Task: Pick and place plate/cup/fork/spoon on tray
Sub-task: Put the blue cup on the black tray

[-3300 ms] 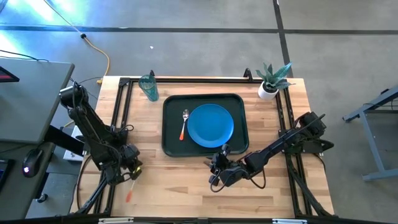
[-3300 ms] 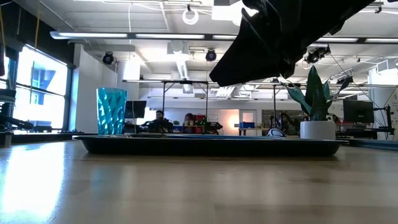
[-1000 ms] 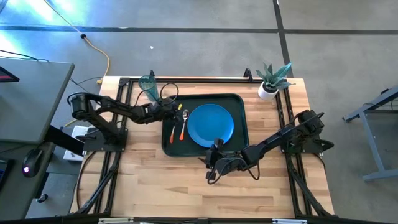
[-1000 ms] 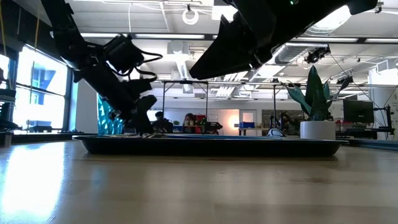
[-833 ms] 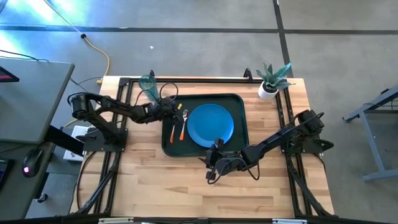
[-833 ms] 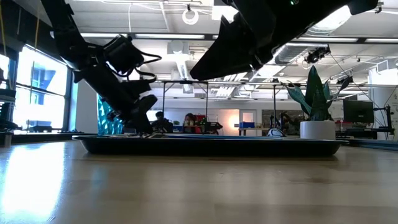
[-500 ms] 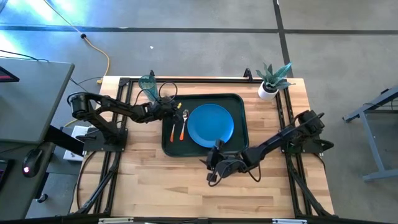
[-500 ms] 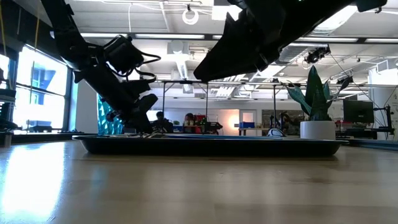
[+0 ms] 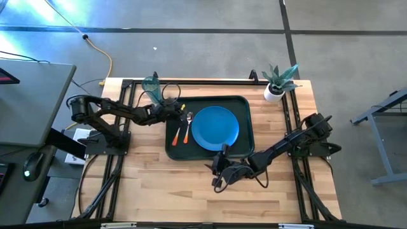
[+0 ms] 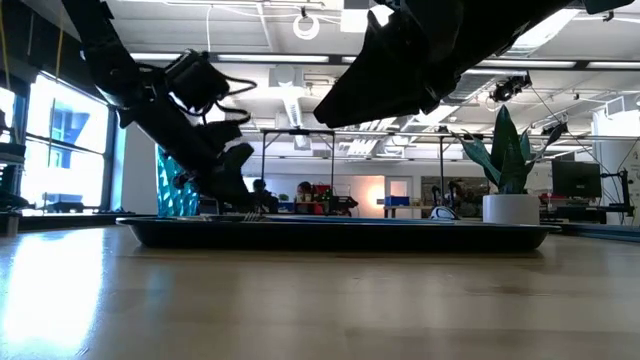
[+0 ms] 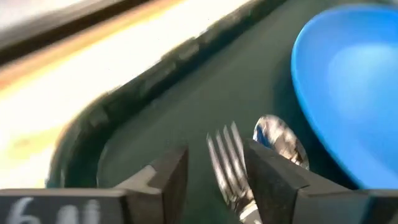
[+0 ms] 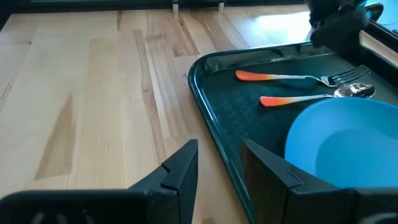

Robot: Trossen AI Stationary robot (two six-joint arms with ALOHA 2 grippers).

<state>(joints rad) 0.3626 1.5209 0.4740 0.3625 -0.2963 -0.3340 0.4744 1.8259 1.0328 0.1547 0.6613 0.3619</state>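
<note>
Fork (image 12: 297, 77) lies on tray (image 12: 249, 118) beside spoon (image 12: 314, 96) and plate (image 9: 215, 128); left gripper (image 11: 216, 165) jaws apparently open over its tines, right gripper (image 12: 217, 162) jaws parted, empty

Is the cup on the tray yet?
No, in the high view the cup stands on the bare table beyond the far left corner of the tray, which holds only the plate, fork and spoon.

Left gripper (image 9: 176, 112) low, fingers parted; right gripper (image 9: 218, 170) idle, fingers apart, near front.
</note>
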